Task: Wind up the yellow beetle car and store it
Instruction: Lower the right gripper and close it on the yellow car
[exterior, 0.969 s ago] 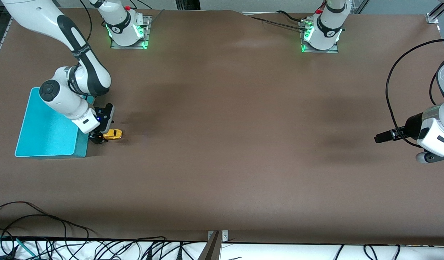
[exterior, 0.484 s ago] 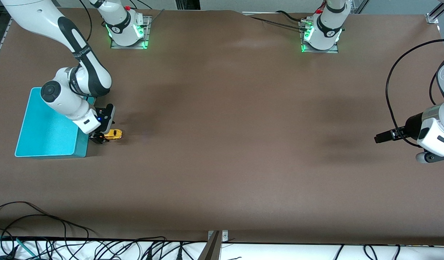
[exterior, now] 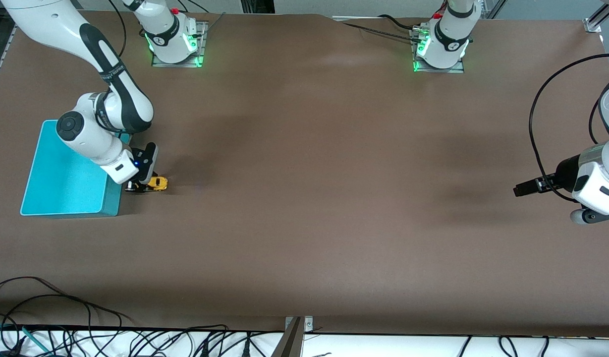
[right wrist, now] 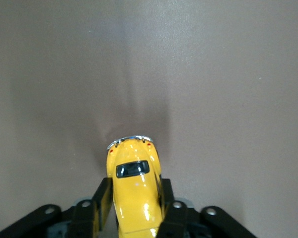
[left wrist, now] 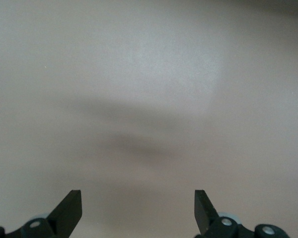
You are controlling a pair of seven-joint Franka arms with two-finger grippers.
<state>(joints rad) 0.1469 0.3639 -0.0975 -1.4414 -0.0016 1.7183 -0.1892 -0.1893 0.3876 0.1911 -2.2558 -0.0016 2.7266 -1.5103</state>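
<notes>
The yellow beetle car (exterior: 155, 183) sits low at the brown table, just beside the turquoise bin (exterior: 66, 171) at the right arm's end. My right gripper (exterior: 137, 186) is shut on the car's sides. In the right wrist view the car (right wrist: 135, 191) fills the gap between the black fingers (right wrist: 102, 198), its rounded end pointing away from the wrist. My left gripper (exterior: 520, 189) waits open and empty over the table at the left arm's end. In the left wrist view its fingertips (left wrist: 69, 208) stand wide apart over bare table.
The turquoise bin's wall (exterior: 112, 196) stands right next to the right gripper. Both arm bases (exterior: 175, 37) stand along the table edge farthest from the front camera. Cables (exterior: 61, 317) lie along the edge nearest to it.
My right wrist has shifted slightly, tightening in over the car. The car stays at the same spot beside the bin. The left arm has not moved.
</notes>
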